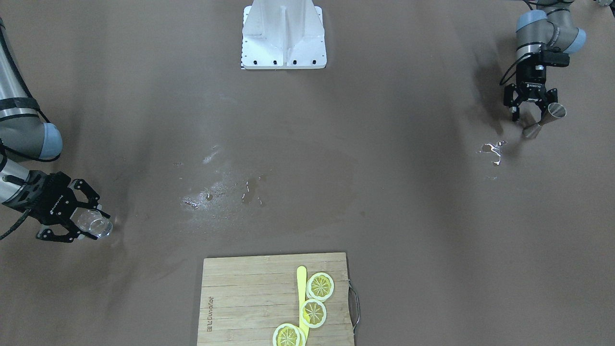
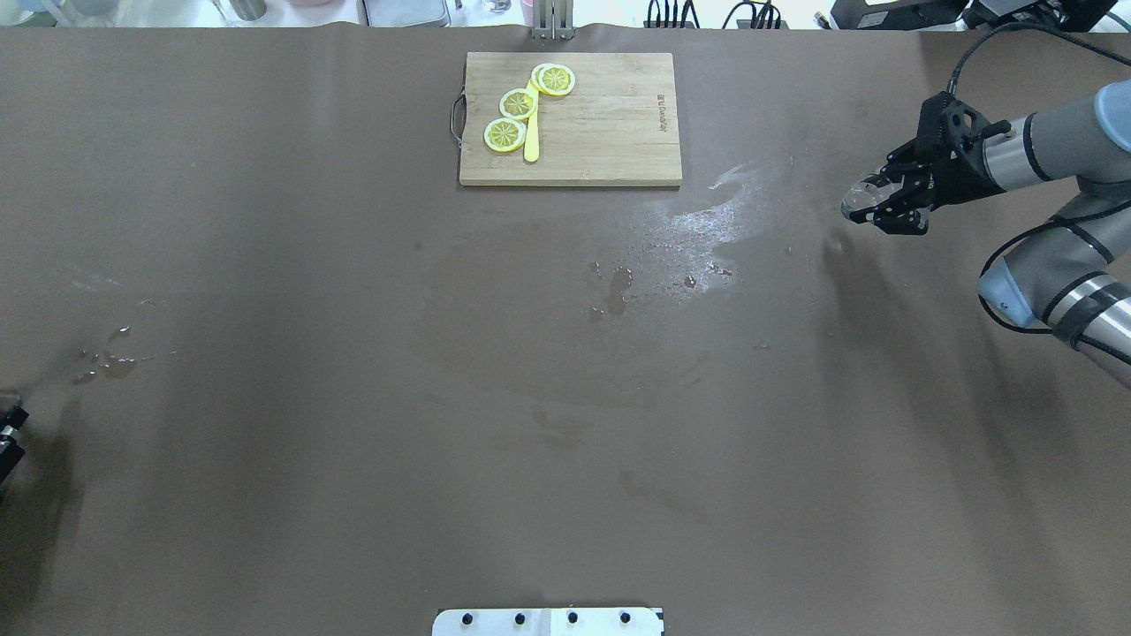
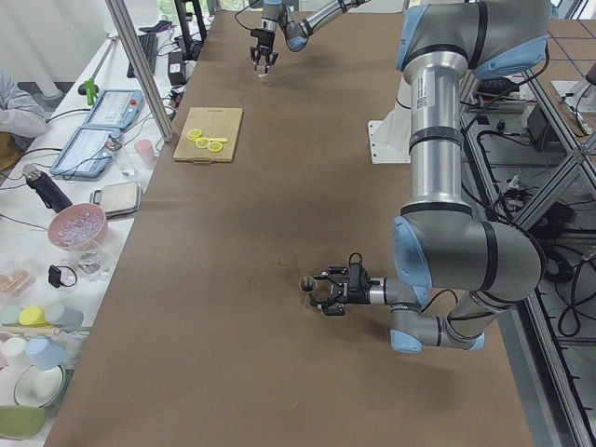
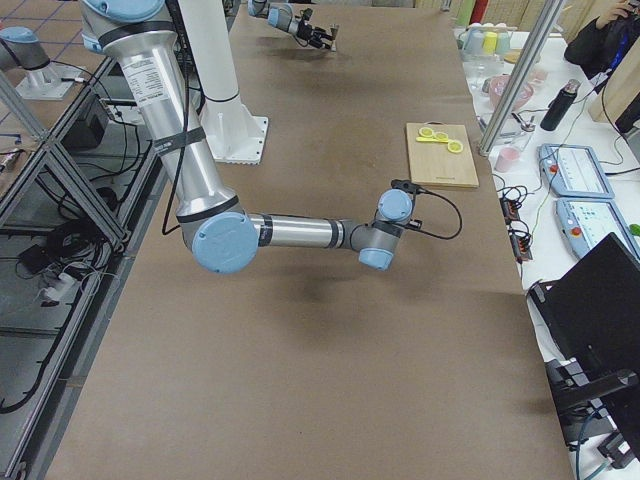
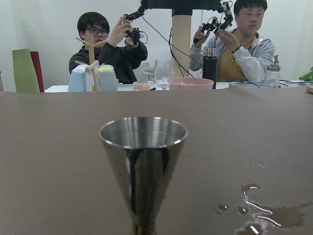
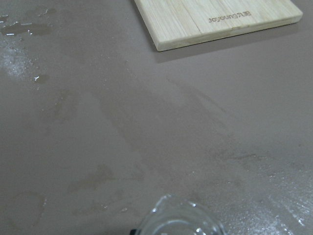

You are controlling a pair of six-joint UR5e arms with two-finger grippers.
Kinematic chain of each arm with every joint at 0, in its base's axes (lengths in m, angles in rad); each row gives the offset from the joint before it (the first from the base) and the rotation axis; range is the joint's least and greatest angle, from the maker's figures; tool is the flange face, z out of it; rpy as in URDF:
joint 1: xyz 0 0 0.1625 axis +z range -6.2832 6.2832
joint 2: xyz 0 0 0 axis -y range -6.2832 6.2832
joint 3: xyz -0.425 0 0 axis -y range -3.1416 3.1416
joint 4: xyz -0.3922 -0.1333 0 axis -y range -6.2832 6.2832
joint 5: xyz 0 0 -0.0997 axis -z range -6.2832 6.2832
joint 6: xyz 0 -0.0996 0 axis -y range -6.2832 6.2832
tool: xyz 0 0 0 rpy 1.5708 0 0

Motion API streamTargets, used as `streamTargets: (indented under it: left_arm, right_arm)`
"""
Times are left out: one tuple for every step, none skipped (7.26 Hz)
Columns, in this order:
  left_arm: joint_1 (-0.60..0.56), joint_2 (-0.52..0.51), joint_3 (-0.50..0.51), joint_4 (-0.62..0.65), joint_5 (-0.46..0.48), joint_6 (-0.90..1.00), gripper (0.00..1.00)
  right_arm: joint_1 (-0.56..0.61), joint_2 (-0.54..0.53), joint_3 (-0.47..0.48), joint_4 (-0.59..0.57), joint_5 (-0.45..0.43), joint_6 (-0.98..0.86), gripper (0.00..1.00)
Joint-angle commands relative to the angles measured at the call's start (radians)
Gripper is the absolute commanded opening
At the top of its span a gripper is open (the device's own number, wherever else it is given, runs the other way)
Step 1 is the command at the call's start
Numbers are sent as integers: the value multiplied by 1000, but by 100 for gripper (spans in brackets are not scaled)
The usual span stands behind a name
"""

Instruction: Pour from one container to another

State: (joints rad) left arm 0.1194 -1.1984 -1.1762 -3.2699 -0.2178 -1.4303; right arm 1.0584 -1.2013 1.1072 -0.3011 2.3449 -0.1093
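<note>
The right fingers [image 1: 96, 204] clenched the cup [image 1: 98, 227] at one end of the bench [image 1: 384, 216]. The left fingers [image 1: 516, 111] stood spread beside the jigger [image 1: 550, 115] at the other end. Unheld, the narrow jigger could tip under a misjudged pour, and the long carry could slop the cup.

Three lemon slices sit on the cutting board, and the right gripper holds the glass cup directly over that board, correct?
Not quite. The right gripper holds the glass cup over bare table, well to the side of the cutting board, as the overhead exterior view shows. Three lemon slices do sit on the board.
</note>
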Motion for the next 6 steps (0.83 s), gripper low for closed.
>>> streamTargets:
  left_arm:
    - [-33, 11, 0, 63, 18, 1, 91]
    - [-49, 13, -9, 68, 23, -2, 88]
    - [-53, 13, -10, 69, 25, -6, 81]
    - [-55, 13, -11, 69, 25, -18, 76]
    - [-60, 13, -11, 73, 25, -51, 69]
    - [-60, 13, -11, 78, 25, -56, 58]
  right_arm:
    - [21, 23, 11, 3, 4, -33, 0]
    - [29, 25, 29, -3, 5, -30, 0]
    - [38, 25, 33, -3, 17, -27, 0]
    - [41, 25, 31, -4, 24, -29, 0]
    - [40, 25, 29, -4, 24, -30, 0]
    - [38, 25, 28, -6, 25, -32, 0]
